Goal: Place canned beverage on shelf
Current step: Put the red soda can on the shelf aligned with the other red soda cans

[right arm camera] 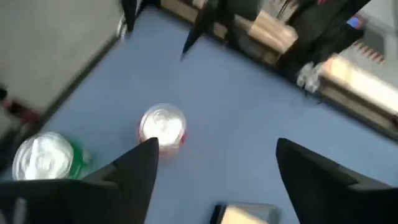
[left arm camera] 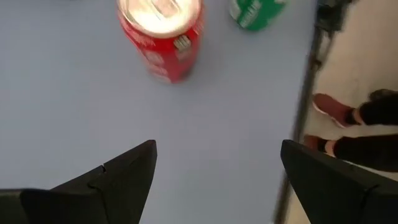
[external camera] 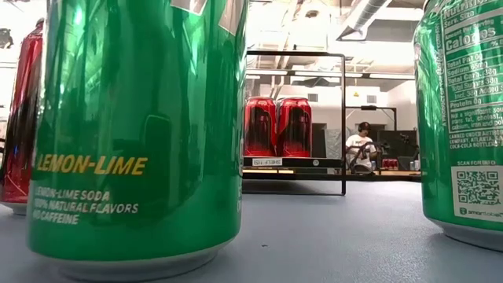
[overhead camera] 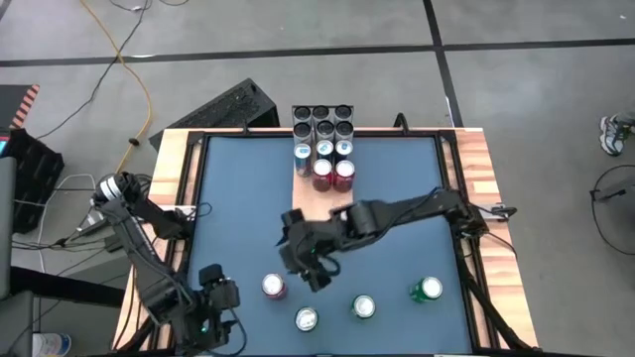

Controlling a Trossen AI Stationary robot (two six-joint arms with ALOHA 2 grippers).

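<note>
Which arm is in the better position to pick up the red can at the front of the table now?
The right. Its open gripper hangs beside the red can, nearer the shelf. The left gripper is open too, but farther from the can, at the table's front left corner.

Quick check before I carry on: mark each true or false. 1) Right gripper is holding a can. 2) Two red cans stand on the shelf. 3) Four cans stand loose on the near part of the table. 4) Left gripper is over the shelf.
1) False: the right gripper is open and empty over the mat.
2) True: two red cans stand on the shelf.
3) True: a red can and three more.
4) False: the left gripper waits near the table's front left corner.
</note>
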